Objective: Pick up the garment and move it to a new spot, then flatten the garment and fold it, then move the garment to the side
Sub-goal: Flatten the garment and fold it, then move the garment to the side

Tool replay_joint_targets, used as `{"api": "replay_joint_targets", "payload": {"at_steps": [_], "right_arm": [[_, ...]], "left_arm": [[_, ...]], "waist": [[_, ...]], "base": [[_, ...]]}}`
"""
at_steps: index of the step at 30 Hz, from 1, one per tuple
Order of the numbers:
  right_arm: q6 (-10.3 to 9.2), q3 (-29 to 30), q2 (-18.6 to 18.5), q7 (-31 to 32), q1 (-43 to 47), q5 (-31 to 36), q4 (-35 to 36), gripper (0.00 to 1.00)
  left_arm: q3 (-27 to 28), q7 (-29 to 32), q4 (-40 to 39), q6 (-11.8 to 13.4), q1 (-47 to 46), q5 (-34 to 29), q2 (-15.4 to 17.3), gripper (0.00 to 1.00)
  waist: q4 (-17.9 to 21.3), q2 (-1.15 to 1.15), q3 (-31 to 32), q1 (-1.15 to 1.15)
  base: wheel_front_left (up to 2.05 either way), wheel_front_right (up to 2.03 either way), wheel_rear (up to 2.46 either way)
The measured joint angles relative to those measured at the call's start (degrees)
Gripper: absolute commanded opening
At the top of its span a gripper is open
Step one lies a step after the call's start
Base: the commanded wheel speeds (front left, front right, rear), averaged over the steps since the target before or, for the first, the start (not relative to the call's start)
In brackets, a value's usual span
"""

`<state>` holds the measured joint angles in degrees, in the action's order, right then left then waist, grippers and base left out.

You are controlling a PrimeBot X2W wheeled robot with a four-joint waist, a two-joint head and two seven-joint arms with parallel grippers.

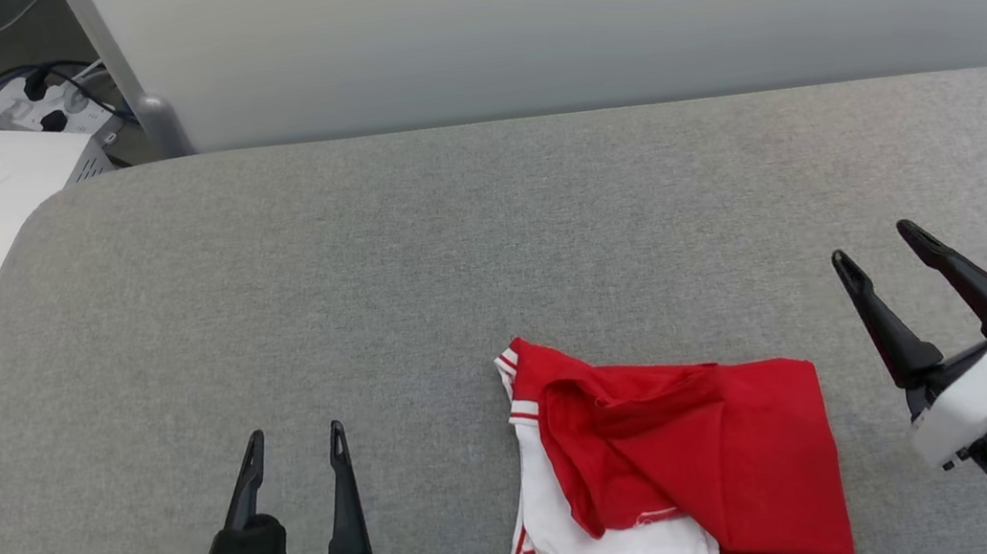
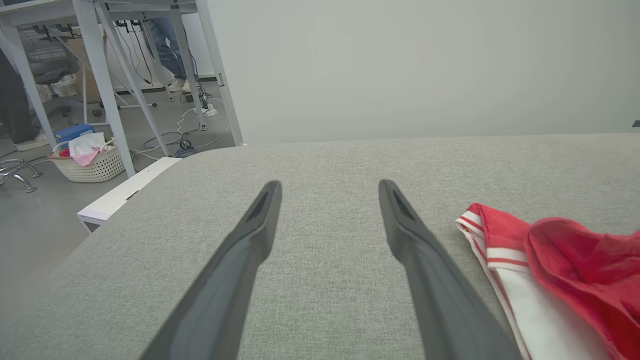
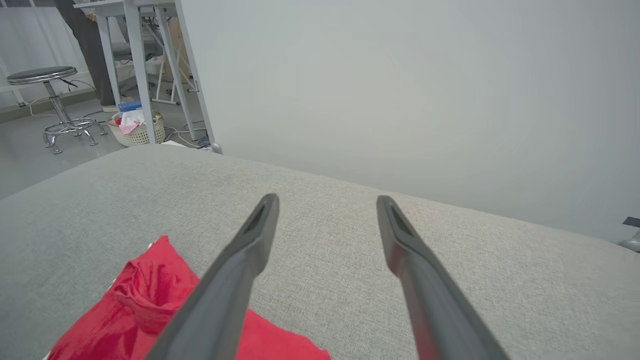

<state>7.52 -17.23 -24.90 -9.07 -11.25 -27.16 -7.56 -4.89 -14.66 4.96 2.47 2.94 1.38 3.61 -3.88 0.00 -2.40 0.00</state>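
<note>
Both wide open, empty: L tool, R tool; folded garment btwn them on grey surface.

Left pincer wide, beside garment

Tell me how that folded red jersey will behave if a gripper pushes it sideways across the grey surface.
The garment is probably floppy: its top layer lies in soft creases. Pushed at one edge it would likely bunch rather than slide whole, since the grey surface looks like textured fabric.
</note>
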Motion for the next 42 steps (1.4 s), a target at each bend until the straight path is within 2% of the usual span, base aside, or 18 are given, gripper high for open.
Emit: {"api": "replay_joint_targets", "payload": {"at_steps": [9, 18, 27, 42], "right_arm": [[0.01, 12.40, 9.95, -5.20, 8.55, 10.94, 3.58, 1.00], [0.00, 16.92, 17.05, -5.61, 15.98, 14.25, 9.12, 1.00], [0.01, 17.02, 19.33, -5.65, 20.65, 16.42, 10.65, 1.00], [0.01, 17.77, 18.70, -5.65, 20.97, 18.95, 10.71, 1.00]], "left_arm": [[0.05, 0.00, -0.87, 0.05, 0.86, 0.00, 0.12, 1.00], [0.22, 0.00, -2.64, 0.05, 1.68, 0.11, 0.14, 1.00], [0.56, 0.00, -2.97, 0.05, 2.69, 0.11, 0.14, 1.00], [1.15, 0.00, -2.30, 0.05, 3.18, 0.16, 0.14, 1.00]], "waist": [[1.50, 0.00, 2.02, 0.00], [1.67, 0.00, 3.46, 0.00], [1.56, 0.00, 4.04, 0.00], [1.22, 0.00, 3.70, 0.00]], "base": [[0.00, 0.00, 0.00], [0.00, 0.00, 0.00], [0.00, 0.00, 0.00], [0.00, 0.00, 0.00]]}}
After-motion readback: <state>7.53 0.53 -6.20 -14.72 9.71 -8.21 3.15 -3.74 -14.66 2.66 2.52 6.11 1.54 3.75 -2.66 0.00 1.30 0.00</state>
